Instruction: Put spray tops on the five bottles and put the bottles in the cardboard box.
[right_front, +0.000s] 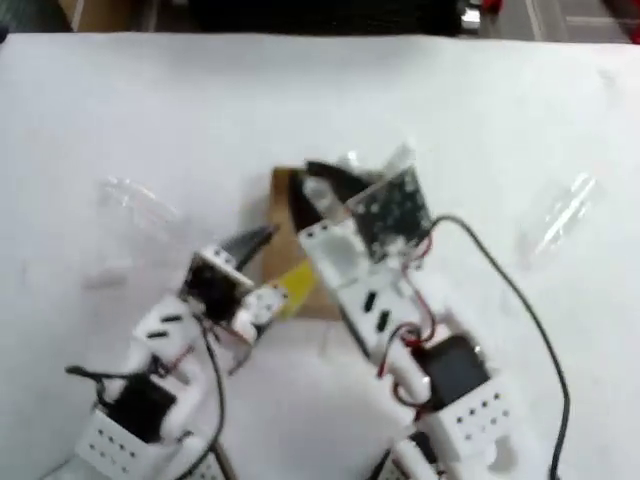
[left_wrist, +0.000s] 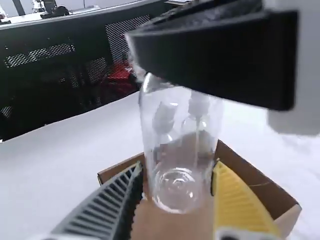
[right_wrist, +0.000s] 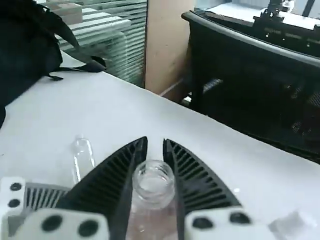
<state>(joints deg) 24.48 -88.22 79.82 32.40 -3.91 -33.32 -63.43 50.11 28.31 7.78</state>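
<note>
A clear bottle without a spray top hangs tilted over the cardboard box. My right gripper is shut on its neck. The same black right gripper shows above the bottle in the left wrist view. The bottle's base lies between the grey finger and yellow finger of my left gripper. That gripper stands open, and I cannot tell whether its fingers touch the bottle. In the high view my left gripper is at the box's left edge, and my right gripper is over the box.
Another clear bottle lies on the white table at the left, also seen as a bottle in the right wrist view. A further clear bottle lies at the right. The box floor is bare beside the yellow finger. Dark furniture stands beyond the table.
</note>
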